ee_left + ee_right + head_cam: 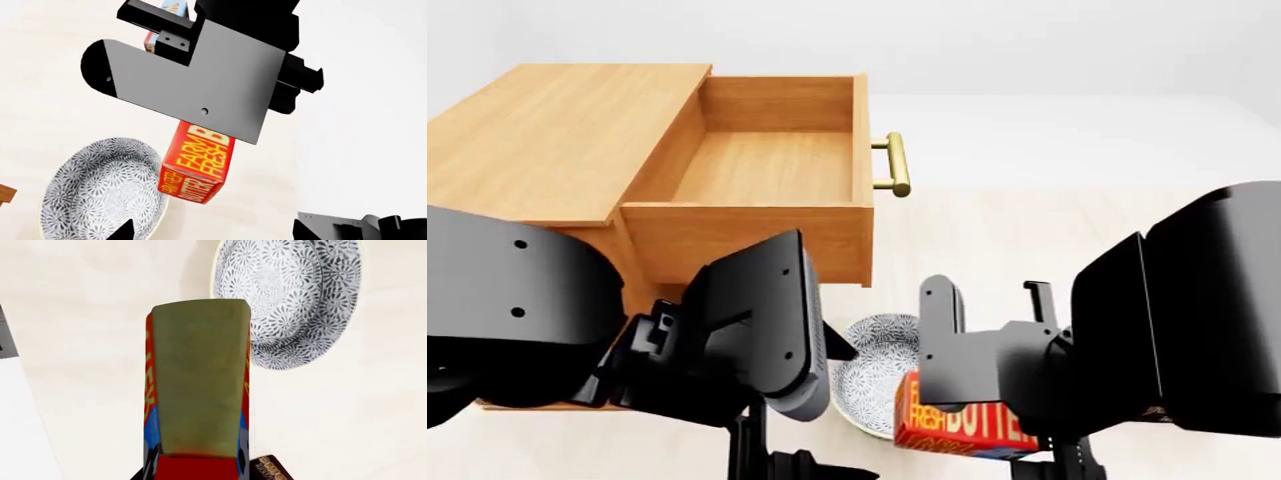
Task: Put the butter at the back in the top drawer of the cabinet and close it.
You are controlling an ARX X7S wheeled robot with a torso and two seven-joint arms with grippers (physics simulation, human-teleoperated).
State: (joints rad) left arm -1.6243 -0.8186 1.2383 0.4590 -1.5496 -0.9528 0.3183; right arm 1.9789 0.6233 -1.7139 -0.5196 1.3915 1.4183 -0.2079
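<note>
Holding the butter (pixel 968 420) in the right end effector (pixel 994 395), as far as I'm reading it: in the head view the red-orange box is sitting right under the right arm's fingers (pixel 940 335), low in the frame, and in the right wrist cam the box (pixel 197 390) is filling the middle of the pic, v. close to the lens, end face toward me. So I'm calling the right end effector pinching the butter, w/ the box lifted off the floor.

The top drawer (pixel 767 170) of the cabinet (pixel 554 140) is standing pulled out, brass bar handle (pixel 893 165) facing the open floor, inside showing bare wood. The butter is sitting below and in front of that drawer, not over it.

A patterned bowl (pixel 874 365) w/ a grey-and-white floral print is resting on the floor just beside the butter, between the two arms. The left wrist cam is showing the same bowl (pixel 100 192) next to the hanging box (pixel 197 165), w/ the right arm's grey body (pixel 193 85) above the box.

Left end effector (pixel 767 465): two dark tips are showing at the bottom edge, wide apart, so it's spread. A brown choc pudding box corner (pixel 270 470) is peeking in by the butter in the right wrist cam.
</note>
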